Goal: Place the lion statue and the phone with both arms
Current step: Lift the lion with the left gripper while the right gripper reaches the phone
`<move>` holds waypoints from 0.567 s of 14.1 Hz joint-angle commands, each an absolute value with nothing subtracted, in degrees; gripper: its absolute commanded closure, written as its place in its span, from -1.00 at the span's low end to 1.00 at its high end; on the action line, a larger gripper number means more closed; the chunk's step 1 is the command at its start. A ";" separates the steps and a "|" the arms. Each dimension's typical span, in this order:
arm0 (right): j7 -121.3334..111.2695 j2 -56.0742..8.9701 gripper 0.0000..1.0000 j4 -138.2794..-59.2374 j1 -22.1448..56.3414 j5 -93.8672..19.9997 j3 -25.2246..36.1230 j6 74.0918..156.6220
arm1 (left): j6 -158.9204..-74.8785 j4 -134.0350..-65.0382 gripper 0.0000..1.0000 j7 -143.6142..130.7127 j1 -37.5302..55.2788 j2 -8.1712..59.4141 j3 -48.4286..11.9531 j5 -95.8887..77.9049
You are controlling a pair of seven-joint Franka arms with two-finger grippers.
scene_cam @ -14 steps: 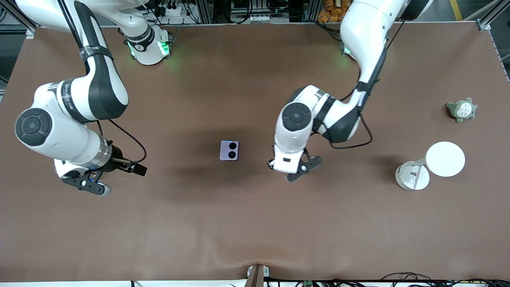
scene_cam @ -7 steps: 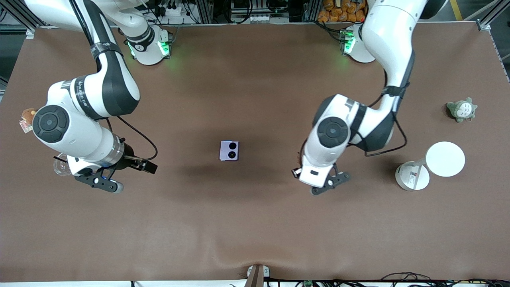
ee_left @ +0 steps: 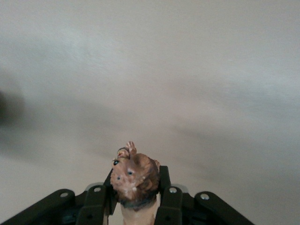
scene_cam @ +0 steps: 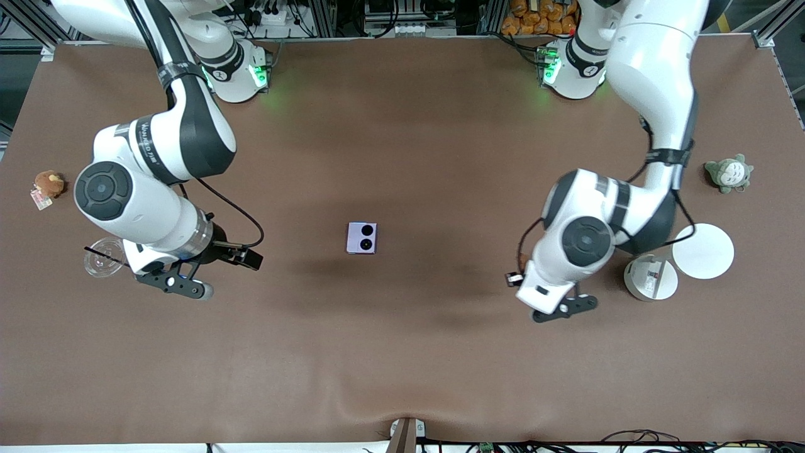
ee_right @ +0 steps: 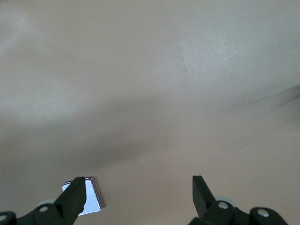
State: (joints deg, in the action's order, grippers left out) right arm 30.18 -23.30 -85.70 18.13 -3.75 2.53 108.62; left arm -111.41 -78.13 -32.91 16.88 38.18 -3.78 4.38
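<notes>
The phone (scene_cam: pixel 362 238), pale lavender with two black camera circles, lies flat near the middle of the table. It also shows in the right wrist view (ee_right: pixel 92 199), partly hidden by one finger. My right gripper (scene_cam: pixel 181 285) (ee_right: pixel 137 184) is open and empty, over the table between a clear glass and the phone. My left gripper (scene_cam: pixel 561 307) (ee_left: pixel 138 173) is shut on the lion statue (ee_left: pixel 135 183), its orange-brown head sticking out between the fingers. It hangs over bare table beside a white stand. The lion is mostly hidden under the hand in the front view.
A round brown plush with a tag (scene_cam: pixel 48 184) and a clear glass (scene_cam: pixel 102 262) sit at the right arm's end. A white stand (scene_cam: pixel 650 277) with a round white disc (scene_cam: pixel 702 251) and a grey-green plush (scene_cam: pixel 728 173) sit at the left arm's end.
My left arm has swung away from the phone toward the white stand, carrying the lion. My right arm has moved toward the phone, uncovering the brown plush and the glass.
</notes>
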 commanded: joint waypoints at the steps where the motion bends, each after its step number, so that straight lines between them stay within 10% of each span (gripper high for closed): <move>1: 33.82 -24.87 -1.00 -84.29 20.47 -4.22 2.90 108.28 | -111.01 -80.94 1.00 -25.69 12.76 36.82 -4.31 5.27; 8: 30.94 -29.26 -1.00 -84.55 26.44 -4.57 2.64 109.41 | -111.80 -82.88 1.00 -26.62 6.95 38.76 -4.13 4.75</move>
State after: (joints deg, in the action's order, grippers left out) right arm 31.71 -26.69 -85.74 22.83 -3.88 2.23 108.67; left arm -111.46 -81.93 -24.99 8.82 38.89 -3.71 4.38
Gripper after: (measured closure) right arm 0.000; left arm 0.634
